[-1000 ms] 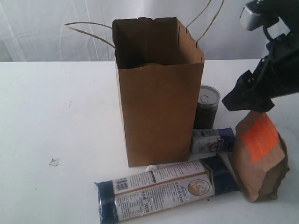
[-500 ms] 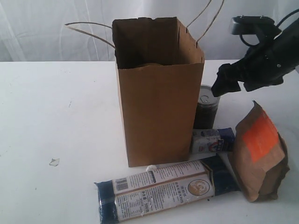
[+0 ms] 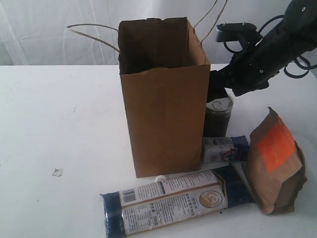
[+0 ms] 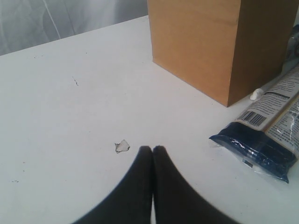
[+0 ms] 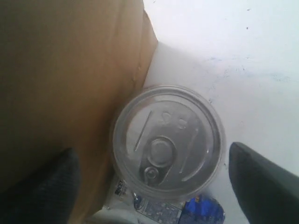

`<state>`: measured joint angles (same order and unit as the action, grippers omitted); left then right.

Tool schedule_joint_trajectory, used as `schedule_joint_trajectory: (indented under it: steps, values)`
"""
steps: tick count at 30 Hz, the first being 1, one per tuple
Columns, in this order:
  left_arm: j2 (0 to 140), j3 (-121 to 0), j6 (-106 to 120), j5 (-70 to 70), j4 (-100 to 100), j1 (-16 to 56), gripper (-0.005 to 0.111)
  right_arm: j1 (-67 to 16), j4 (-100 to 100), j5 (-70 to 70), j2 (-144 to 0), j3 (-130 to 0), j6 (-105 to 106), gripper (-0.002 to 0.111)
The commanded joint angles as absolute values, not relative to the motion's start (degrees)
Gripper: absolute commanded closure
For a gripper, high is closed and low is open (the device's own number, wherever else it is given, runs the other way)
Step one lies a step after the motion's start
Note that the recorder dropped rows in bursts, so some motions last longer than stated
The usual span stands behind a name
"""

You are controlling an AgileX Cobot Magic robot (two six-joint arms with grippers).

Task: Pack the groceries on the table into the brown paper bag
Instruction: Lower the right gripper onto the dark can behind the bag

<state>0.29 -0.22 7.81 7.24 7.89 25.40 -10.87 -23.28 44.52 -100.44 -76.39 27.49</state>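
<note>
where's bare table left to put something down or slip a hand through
The widest bare stretch of table lies left of the brown paper bag, broken only by a tiny wrapper scrap. Crowded: right of and in front of the bag, the can, small blue-white packet, brown pouch and long navy-tan packet sit packed together, the can close against the bag's wall.

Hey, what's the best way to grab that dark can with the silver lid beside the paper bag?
Take the dark cylindrical silver-lidded can from straight above, clamping its round wall just under the lid. It stands upright close against the tall brown paper bag, so pinch across the sides clear of it.
</note>
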Motion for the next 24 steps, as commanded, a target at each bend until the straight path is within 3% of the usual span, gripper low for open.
schedule_joint_trajectory:
  steps: [1,24]
  values:
    - [0.00,0.00,7.65,7.53,8.29,25.32,0.107,-10.93,-23.38,43.55,-101.45,-76.90,28.18,0.028]
    - [0.00,0.00,7.65,7.53,8.29,25.32,0.107,-13.07,-20.95,41.48,-104.65,-76.85,31.83,0.028]
